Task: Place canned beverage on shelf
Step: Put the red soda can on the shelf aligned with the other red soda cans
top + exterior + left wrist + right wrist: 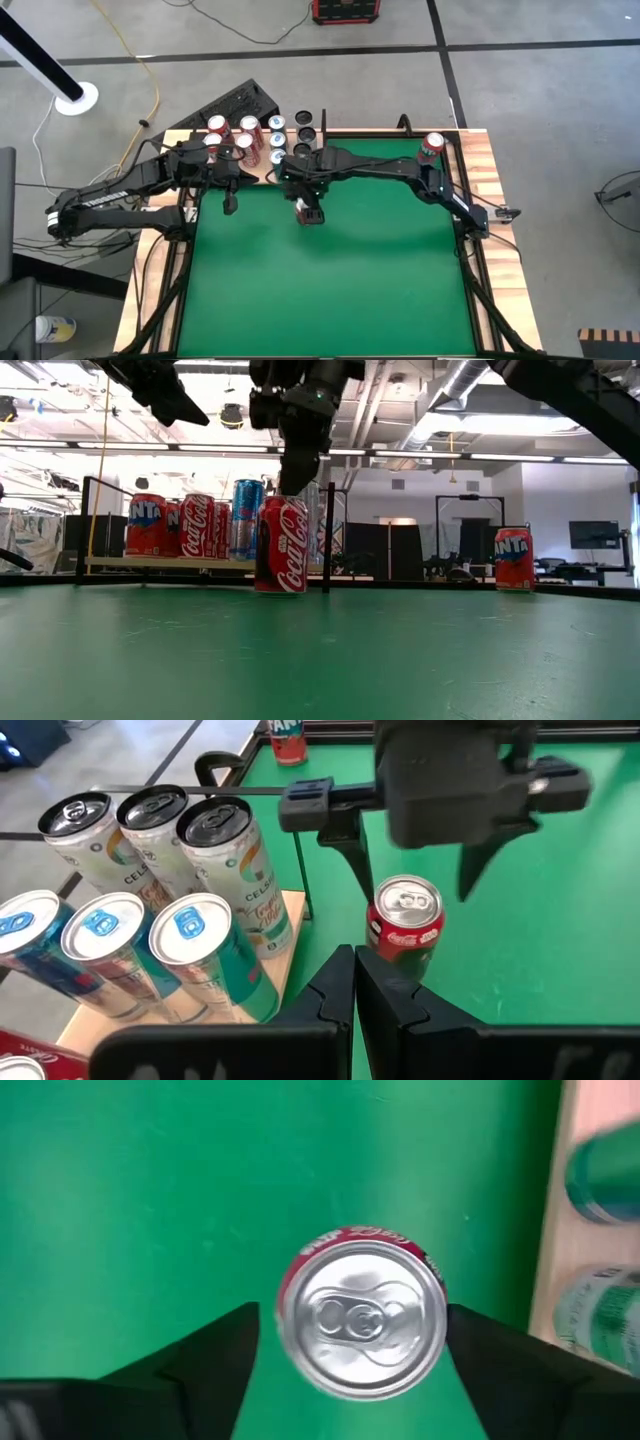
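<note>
A red Coca-Cola can point(306, 211) point(281, 545) stands upright on the green table, a little in front of the shelf. My right gripper point(360, 1330) point(412, 870) hangs just above it, pointing down and open, one finger on either side of the can's top point(362, 1316), apart from it. The shelf point(291, 912) point(262, 172), a pale wood board at the table's far left, carries several upright cans point(245, 138). My left gripper point(355, 982) point(229, 203) is shut on nothing, raised in front of the shelf, left of the Coca-Cola can.
A red Fanta can point(431, 147) point(514, 559) stands alone at the table's far right corner. A thin black rail frame point(328, 535) stands upright around the shelf's edge, close behind the Coca-Cola can. Bare green felt point(330, 290) stretches toward the near edge.
</note>
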{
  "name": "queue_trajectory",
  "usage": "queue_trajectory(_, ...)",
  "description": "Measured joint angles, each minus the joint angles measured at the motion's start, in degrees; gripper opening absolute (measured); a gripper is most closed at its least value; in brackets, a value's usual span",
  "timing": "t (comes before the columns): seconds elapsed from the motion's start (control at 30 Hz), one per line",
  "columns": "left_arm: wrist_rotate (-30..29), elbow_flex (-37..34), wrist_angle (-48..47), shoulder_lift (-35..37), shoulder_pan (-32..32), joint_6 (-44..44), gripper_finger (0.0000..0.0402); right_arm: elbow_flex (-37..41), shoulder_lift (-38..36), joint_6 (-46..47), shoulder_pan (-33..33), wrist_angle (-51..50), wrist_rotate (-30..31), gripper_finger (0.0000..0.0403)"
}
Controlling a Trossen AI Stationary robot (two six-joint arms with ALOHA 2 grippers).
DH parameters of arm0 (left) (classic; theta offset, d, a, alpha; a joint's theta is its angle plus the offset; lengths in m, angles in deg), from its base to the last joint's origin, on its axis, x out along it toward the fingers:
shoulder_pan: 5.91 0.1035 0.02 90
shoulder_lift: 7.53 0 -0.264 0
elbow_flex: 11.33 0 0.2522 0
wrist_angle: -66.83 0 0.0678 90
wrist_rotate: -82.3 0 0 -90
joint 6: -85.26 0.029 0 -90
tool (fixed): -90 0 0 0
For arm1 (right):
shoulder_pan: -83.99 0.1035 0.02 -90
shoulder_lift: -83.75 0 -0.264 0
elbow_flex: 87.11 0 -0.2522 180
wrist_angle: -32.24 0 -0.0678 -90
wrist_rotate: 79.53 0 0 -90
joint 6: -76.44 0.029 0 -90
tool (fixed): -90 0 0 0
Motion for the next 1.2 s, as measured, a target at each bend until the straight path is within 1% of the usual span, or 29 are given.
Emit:
queue_trajectory(0.07, 0.00, 0.00, 0.00, -0.02, 0.00, -0.09, 0.0000, -1.05, -0.01, -0.02, 0.38, -0.56, -0.02, 0.0380)
queue_trajectory(0.13, 0.00, 0.00, 0.06, -0.02, 0.00, -0.09, 0.0000, -1.45, -0.06, -0.05, 0.59, -1.13, -0.02, 0.0391)
queue_trajectory(0.3, 0.00, 0.00, 0.18, -0.02, 0.00, 0.05, 0.0000, -1.29, -3.39, -0.11, 0.87, -3.69, 0.00, 0.0376)
queue_trajectory(0.47, 1.40, 0.00, 1.20, -0.90, -0.02, 0.02, 0.0000, -1.34, -7.85, -0.90, 0.35, -11.93, -0.01, 0.0372)
queue_trajectory(0.57, 4.79, 0.00, 3.78, -2.51, -0.02, -0.27, 0.0000, -1.05, -9.99, -0.32, -0.60, -17.61, 0.96, 0.0372)
queue_trajectory(0.63, 7.85, 0.00, 5.54, -4.37, -0.12, -0.74, 0.0000, 2.13, -12.90, 0.61, -1.46, -17.73, 1.29, 0.0372)
queue_trajectory(0.7, 10.36, 0.00, 7.93, -6.62, -0.97, 0.25, 0.0005, 7.35, -17.00, 0.42, -2.51, -17.85, 1.36, 0.0372)
queue_trajectory(0.73, 10.62, 0.00, 8.94, -7.87, -1.46, 0.83, 0.0010, 10.39, -19.13, 0.52, -3.14, -17.53, 1.55, 0.0372)
queue_trajectory(0.8, 9.65, 0.00, 10.45, -10.42, -2.40, 1.79, 0.0026, 18.17, -24.43, 0.97, -4.65, -15.75, 1.64, 0.0372)
queue_trajectory(0.83, 9.27, 0.00, 11.09, -11.67, -2.93, 2.32, 0.0037, 23.00, -27.20, 1.30, -5.38, -13.34, 1.74, 0.0372)
queue_trajectory(0.93, 9.02, 0.00, 13.22, -15.24, -4.39, 4.07, 0.0075, 39.04, -36.78, 1.37, -7.74, -1.46, 1.80, 0.0372)
queue_trajectory(1.07, 9.07, 0.00, 17.26, -19.91, -7.14, 6.07, 0.0141, 59.83, -48.55, 1.78, -10.20, 17.38, 1.75, 0.0372)
queue_trajectory(1.13, 8.89, 0.00, 21.07, -21.66, -8.39, 6.18, 0.0178, 67.79, -52.63, 2.11, -10.84, 25.60, 1.68, 0.0372)
queue_trajectory(1.2, 6.74, 0.00, 24.12, -23.07, -9.43, 5.37, 0.0214, 74.40, -56.22, 2.14, -11.26, 32.73, 1.70, 0.0372)
